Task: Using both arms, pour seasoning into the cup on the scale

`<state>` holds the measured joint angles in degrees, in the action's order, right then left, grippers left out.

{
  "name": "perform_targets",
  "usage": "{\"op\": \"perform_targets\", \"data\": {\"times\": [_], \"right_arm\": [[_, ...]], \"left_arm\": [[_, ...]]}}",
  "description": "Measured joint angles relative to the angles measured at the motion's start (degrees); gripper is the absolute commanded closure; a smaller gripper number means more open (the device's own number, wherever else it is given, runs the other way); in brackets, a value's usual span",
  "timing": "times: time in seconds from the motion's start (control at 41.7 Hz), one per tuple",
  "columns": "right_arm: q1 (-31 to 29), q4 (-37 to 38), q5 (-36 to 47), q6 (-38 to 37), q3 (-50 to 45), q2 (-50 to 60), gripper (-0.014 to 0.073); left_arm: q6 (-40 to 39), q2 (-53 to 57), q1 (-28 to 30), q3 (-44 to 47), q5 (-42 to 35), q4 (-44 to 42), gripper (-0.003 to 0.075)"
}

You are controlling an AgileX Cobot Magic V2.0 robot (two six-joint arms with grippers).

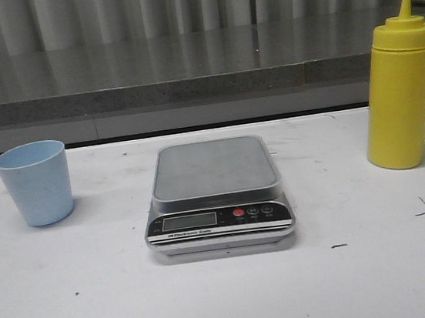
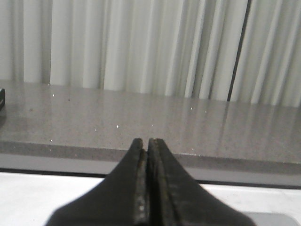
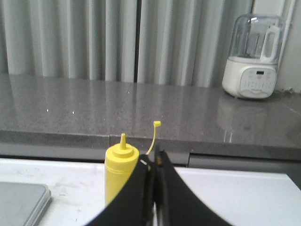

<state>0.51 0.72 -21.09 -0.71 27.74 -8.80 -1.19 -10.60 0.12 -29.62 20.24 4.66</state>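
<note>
The light blue cup point(image 1: 35, 183) stands upright on the white table at the left. The silver-grey scale point(image 1: 216, 196) lies in the middle with nothing on its platform; a corner of it shows in the right wrist view point(image 3: 21, 200). The yellow seasoning bottle point(image 1: 401, 88) stands upright at the right, its tip cap hanging off on its tether. In the right wrist view the bottle point(image 3: 119, 171) stands beyond my right gripper point(image 3: 154, 160), which is shut and empty. My left gripper point(image 2: 146, 142) is shut and empty. Neither arm shows in the front view.
A grey stone counter point(image 1: 185, 65) runs behind the table, backed by pale curtains. A white blender-like appliance point(image 3: 254, 56) stands on that counter at the far right. The white table point(image 1: 365, 264) has small dark marks.
</note>
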Motion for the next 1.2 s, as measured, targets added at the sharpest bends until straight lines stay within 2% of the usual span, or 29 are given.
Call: {"op": "perform_targets", "data": {"times": [0.096, 0.216, 0.575, 0.647, 0.719, 0.767, 0.815, 0.886, 0.934, 0.982, 1.198], "right_arm": [[0.0, 0.1, -5.2, 0.0, 3.7, -4.9, 0.0661], [0.0, 0.1, -8.3, 0.0, 4.6, -10.6, 0.0661], [0.0, 0.1, -12.8, 0.0, 4.2, -21.5, 0.0657], [0.0, 0.1, -13.4, 0.0, 4.2, -23.0, 0.0625], [0.0, 0.1, -13.6, 0.0, 4.2, -24.1, 0.0540], [0.0, 0.1, -13.7, 0.4, 4.2, -24.5, 0.0453], [0.0, 0.1, -13.7, 0.7, 4.2, -24.7, 0.0358], [0.0, 0.1, -13.7, 0.7, 4.2, -24.9, 0.0230], [0.0, 0.1, -13.7, 0.7, 4.2, -24.9, 0.0164], [0.0, 0.1, -13.7, 0.7, 4.2, -25.0, 0.0140], [0.0, 0.1, -13.7, 0.7, 4.2, -25.1, 0.0137]], "left_arm": [[0.0, -5.0, 0.0, -4.6, 5.5, 0.0, 0.0740], [0.0, -10.3, 0.0, -5.9, 8.4, 0.0, 0.0740], [0.0, -19.2, 0.0, -3.7, 9.4, 0.0, 0.0740], [0.0, -20.6, 0.0, -3.5, 9.4, 0.0, 0.0734], [0.0, -21.9, 0.0, -3.5, 9.4, -0.3, 0.0672], [0.0, -22.9, 0.0, -3.5, 9.4, -0.8, 0.0585], [0.0, -23.6, 0.0, -3.5, 9.4, -1.3, 0.0457], [0.0, -24.7, 0.0, -3.5, 9.4, -1.5, 0.0306], [0.0, -25.4, 0.0, -3.5, 9.4, -1.5, 0.0239], [0.0, -25.8, 0.0, -3.5, 9.4, -1.6, 0.0215], [0.4, -30.6, -1.9, -6.5, 11.4, -0.2, 0.0220]]}}
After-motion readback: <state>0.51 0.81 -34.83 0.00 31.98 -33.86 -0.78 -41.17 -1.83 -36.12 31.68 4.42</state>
